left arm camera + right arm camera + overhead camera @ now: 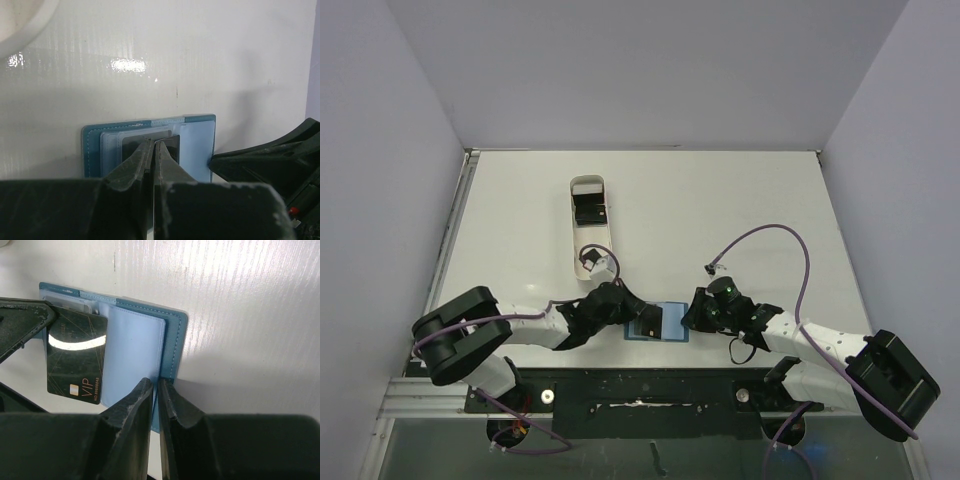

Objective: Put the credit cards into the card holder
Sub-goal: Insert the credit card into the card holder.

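At the table's [740,200] near edge, left gripper [154,144] clamps a credit card [77,357]; right gripper [156,384] pinches the card holder [135,340]; a snagged card could yank it free.

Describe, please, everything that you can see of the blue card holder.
The card holder is a small teal bifold wallet. It lies open and flat on the white table, between the two arms. Its outside looks like stitched teal leather, and inside are pale blue pockets. The right hand appears to pinch its right edge. The left hand holds a black card over its left half.
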